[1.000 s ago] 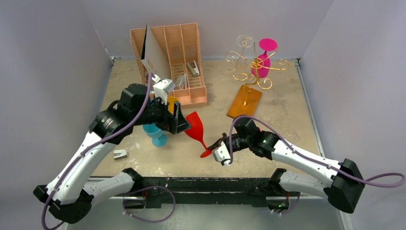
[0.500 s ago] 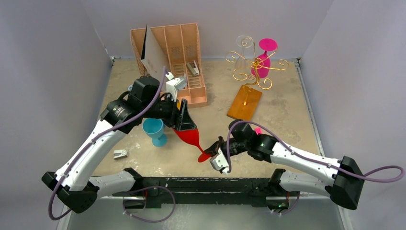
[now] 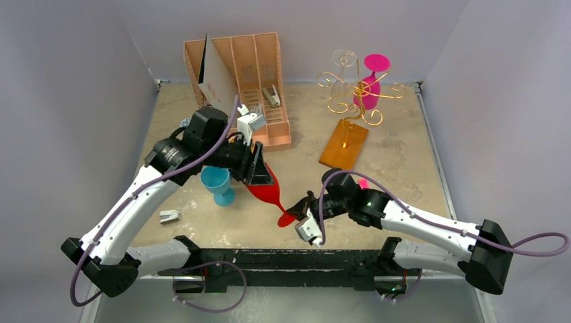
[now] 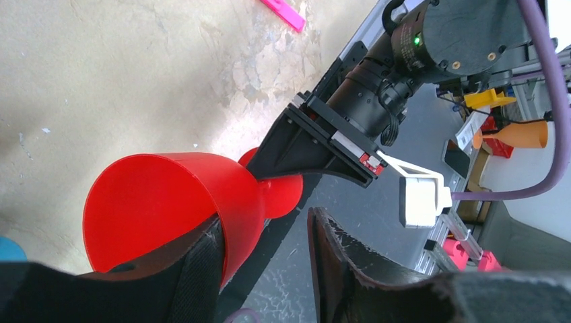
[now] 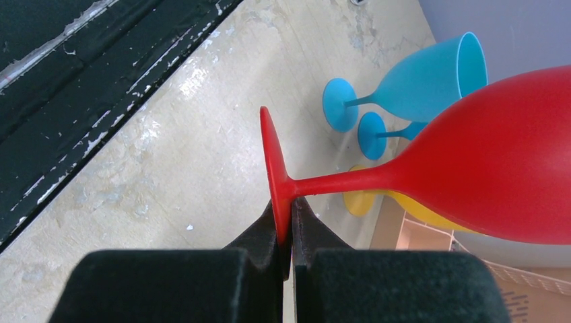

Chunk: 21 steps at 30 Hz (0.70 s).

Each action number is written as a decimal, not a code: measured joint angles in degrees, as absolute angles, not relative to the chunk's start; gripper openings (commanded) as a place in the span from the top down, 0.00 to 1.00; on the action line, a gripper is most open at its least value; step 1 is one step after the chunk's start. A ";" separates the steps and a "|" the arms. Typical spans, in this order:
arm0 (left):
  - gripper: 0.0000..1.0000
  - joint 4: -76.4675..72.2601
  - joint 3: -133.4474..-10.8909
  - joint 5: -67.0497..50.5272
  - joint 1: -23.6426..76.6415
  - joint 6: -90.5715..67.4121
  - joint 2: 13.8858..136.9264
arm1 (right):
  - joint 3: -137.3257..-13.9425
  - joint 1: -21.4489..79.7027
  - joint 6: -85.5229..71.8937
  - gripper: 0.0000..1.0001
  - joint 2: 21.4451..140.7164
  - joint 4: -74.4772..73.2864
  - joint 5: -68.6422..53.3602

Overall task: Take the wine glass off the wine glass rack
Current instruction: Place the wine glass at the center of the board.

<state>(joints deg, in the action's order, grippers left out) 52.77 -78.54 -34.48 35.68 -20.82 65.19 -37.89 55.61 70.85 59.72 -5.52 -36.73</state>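
Two claws are brought together over the near middle of the tabletop (image 3: 404, 182), a beige, mottled slab and the largest thing shown. At its far left a pink-tan slotted file organiser (image 3: 259, 87) is stood. At far right the wine glass rack (image 3: 344, 143), curly gold wire on a flat orange-brown wooden base, is seen with a magenta glass (image 3: 369, 84) and a clear glass (image 3: 340, 67) hung on it.

The red wine glass (image 3: 268, 192), smooth and matte and plastic by the look, is already off the rack and held in the air, well apart from it. Its long axis is tilted, with the bowl up and left and the foot down and right, toward the near edge.

The thin round foot is pinched edge-on by the right claw (image 5: 286, 215), which is closed fully on it. The left claw (image 4: 266, 222) is placed at the bowl with its jaws parted. One pad (image 4: 198, 269) is laid against the inner wall and the other is seen apart from it, so no grip is judged there yet. The bowl lies nearer the left arm, so a handover is judged likely.

A blue glass (image 3: 217, 183) is stood upright just beside the red bowl.
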 measured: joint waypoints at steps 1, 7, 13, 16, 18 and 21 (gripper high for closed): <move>0.58 53.08 -78.54 -34.50 35.68 -20.71 65.30 | -37.89 55.61 70.96 1.00 59.59 -5.54 -36.69; 0.72 54.81 -78.52 -34.87 35.68 -19.68 65.58 | -37.82 55.64 71.00 1.00 59.35 -5.61 -36.45; 0.86 56.53 -78.52 -35.14 35.51 -17.80 66.15 | -37.82 55.94 71.46 1.00 59.35 -6.33 -36.47; 0.85 56.49 -78.41 -35.86 35.24 -17.50 66.30 | -37.82 55.94 71.70 1.00 59.29 -6.39 -36.47; 0.76 56.42 -78.24 -36.60 35.24 -17.41 66.32 | -37.82 55.94 71.99 1.00 59.22 -6.66 -36.47; 0.69 56.25 -77.84 -38.33 35.22 -17.39 66.32 | -37.82 55.94 72.25 1.00 59.22 -6.92 -36.47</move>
<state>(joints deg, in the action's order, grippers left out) 56.25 -77.84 -38.33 35.22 -17.39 66.32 -37.82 55.94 72.25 59.22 -6.92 -36.47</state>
